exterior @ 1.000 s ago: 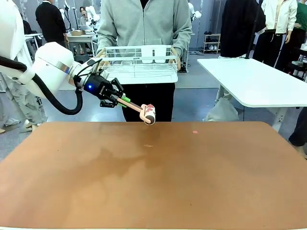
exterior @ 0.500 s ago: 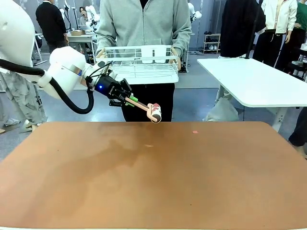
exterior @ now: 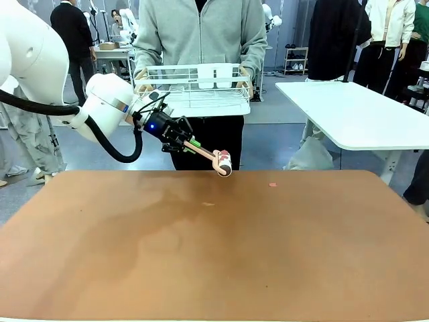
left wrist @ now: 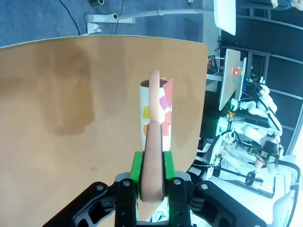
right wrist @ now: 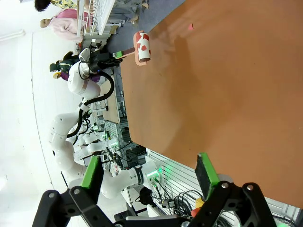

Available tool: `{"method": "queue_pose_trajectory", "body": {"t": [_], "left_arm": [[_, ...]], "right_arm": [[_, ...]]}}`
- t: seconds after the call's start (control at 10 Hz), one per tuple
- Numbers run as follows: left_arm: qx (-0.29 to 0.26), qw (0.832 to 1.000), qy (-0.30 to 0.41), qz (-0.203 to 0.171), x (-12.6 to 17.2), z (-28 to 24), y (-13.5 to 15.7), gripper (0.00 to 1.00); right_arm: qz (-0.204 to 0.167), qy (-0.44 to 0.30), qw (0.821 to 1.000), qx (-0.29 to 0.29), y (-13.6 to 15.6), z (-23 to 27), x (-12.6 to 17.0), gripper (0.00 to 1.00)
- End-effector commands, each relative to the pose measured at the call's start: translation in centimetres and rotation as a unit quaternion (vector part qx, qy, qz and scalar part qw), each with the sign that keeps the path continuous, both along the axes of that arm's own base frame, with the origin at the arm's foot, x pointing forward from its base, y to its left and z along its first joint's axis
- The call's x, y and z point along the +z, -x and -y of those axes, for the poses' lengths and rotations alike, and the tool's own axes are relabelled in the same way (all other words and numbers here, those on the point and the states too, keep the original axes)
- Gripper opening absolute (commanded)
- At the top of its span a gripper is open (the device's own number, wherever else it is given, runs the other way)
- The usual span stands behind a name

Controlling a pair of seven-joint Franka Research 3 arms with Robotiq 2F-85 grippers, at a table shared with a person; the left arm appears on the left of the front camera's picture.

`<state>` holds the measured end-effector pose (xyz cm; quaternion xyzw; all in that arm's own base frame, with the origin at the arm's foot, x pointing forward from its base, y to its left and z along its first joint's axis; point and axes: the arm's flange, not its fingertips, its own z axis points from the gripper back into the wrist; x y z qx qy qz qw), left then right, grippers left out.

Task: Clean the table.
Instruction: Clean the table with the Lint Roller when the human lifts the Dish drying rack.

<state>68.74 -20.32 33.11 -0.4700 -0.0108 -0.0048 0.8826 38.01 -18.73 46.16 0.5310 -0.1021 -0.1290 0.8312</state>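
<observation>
Jaws, left gripper: clamped on peach-handled white lint roller; right gripper jaws spread, empty. Step: roller poised above reddish-brown table; next, likely lowering onto small red scrap.

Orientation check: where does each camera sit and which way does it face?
Front view: fixed between the arms, facing across the table at the person holding a dish rack; left arm enters from picture left.
Left wrist view: on the left wrist, looking along the left claw, shut on the lint roller, toward the table.
Right wrist view: on the right wrist, rolled sideways, over the table; open right claw at bottom.
Shared: the lint roller shows in all three.
</observation>
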Motion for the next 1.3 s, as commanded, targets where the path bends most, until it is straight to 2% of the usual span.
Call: {"method": "queue_pose_trajectory", "body": {"t": [0.0,0.3,0.5,0.8,1.2], "left_arm": [[0.007,1.0,-0.001,-0.009,0.1,0.3,-0.9,0.22],[0.009,1.0,-0.001,-0.02,-1.3,1.7,-1.3,0.22],[-0.011,1.0,-0.003,-0.026,-2.9,3.3,-1.0,0.22],[0.003,1.0,0.005,0.001,-4.7,4.7,-1.4,0.22],[0.001,1.0,-0.005,-0.019,-6.6,6.0,-1.9,0.22]], "right_arm": [[0.005,-0.002,1.0,0.004,0.2,0.1,0.3,1.0],[0.005,-0.002,1.0,0.004,0.2,0.1,0.3,1.0],[0.005,-0.002,1.0,0.004,0.2,0.1,0.3,1.0],[0.005,-0.002,1.0,0.004,0.2,0.1,0.3,1.0],[0.005,-0.002,1.0,0.004,0.2,0.1,0.3,1.0]]}}
